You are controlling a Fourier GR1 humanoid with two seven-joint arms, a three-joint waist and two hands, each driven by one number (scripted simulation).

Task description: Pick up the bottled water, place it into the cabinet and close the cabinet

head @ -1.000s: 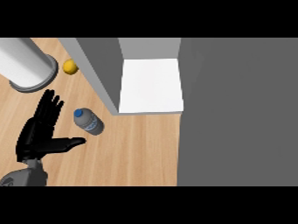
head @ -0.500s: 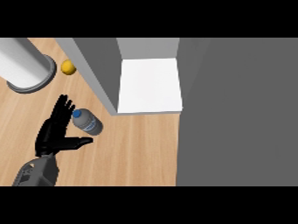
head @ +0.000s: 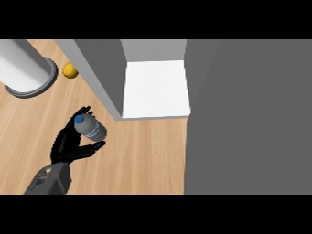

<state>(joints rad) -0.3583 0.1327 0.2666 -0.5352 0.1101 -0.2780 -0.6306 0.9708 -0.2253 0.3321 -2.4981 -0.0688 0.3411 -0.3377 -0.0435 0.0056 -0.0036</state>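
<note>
View: we are looking steeply down from the head.
Framing: we are seeing the counter [head: 138, 151] and the open cabinet [head: 155, 89].

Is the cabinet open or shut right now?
Open. The cabinet shows its white inner shelf, with its door swung out on the right.

Light wooden desk [head: 138, 155] fills the lower left of the frame, a broad flat grey surface [head: 260, 119] takes the whole right, and a white cylinder [head: 16, 64] stands upper left.
</note>
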